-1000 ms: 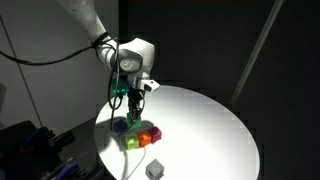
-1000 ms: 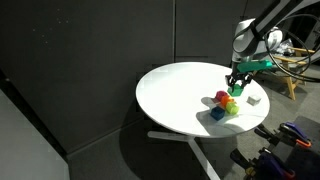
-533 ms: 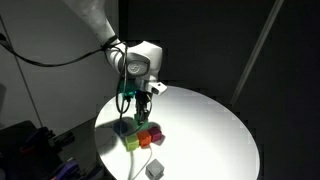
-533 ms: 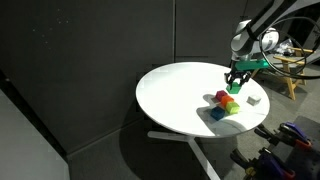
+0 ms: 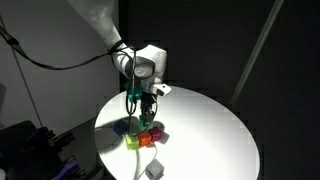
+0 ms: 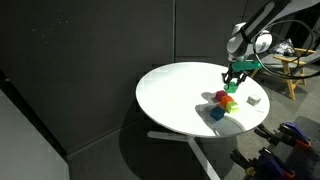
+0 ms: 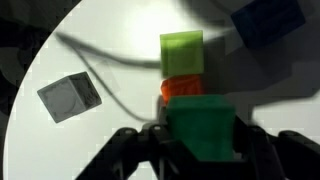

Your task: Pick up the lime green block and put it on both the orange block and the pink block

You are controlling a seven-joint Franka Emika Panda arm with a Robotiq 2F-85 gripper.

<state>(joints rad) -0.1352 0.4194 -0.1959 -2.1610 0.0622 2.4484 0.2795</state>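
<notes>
- The hand [image 5: 141, 103], clamped on the lime green block [image 7: 203, 128], has shifted sideways over the block cluster, holding it clear of the table [image 5: 215, 120].
- Judgement: transport is nearly complete and lowering remains.
- The orange block [image 7: 180, 88] and the pink block [image 6: 221, 97] sit just beneath the hand.
- All three are small, matte, flat-faced cubes; the table is smooth, white and round.

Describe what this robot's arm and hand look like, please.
The arm is white and smooth, built of rounded segments, with a grey round cap at the wrist. The hand is black, with two fingers. A thin dark cable hangs beside the arm.
</notes>
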